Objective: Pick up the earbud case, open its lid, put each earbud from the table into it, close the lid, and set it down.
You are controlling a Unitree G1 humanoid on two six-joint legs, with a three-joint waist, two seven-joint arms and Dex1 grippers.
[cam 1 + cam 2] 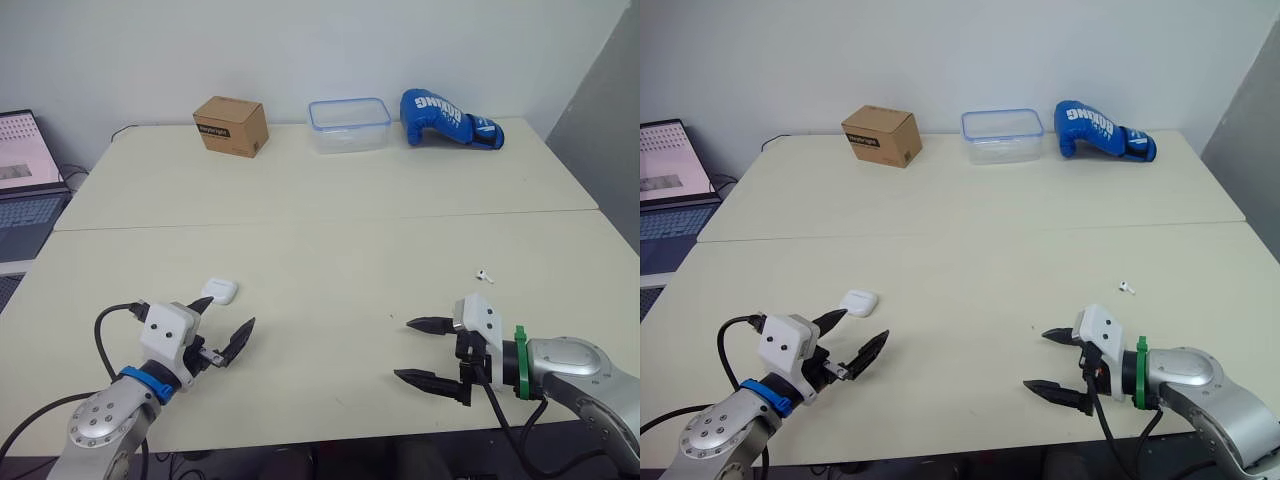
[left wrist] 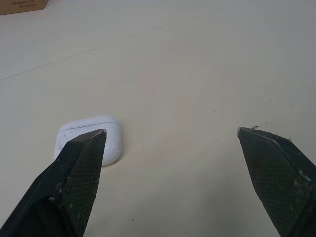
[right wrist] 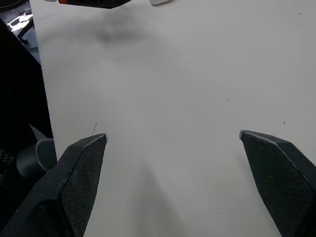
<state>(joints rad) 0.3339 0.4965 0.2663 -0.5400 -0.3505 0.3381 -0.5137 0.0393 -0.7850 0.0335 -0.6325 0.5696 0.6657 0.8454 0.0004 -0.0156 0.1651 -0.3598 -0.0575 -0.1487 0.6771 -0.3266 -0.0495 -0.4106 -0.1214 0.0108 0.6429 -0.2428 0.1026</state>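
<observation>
While the left gripper [image 1: 228, 312] hangs low over the table [image 1: 330, 235], fingers spread wide w/ nothing held, the white earbud case [image 1: 220, 291] lies flat just past its tips, lid looks closed; right gripper [image 1: 402, 349] also wide open, empty, near front edge; one small white earbud [image 1: 485, 273] lies beyond it, well apart from the case; cardboard box [image 1: 231, 126], clear container [image 1: 349, 125], blue boxing glove [image 1: 448, 118] along far edge.

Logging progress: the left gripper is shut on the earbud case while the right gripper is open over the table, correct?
No. The left gripper is open, not shut on the earbud case, which lies on the table, as the left wrist view shows. The right gripper is open.
</observation>
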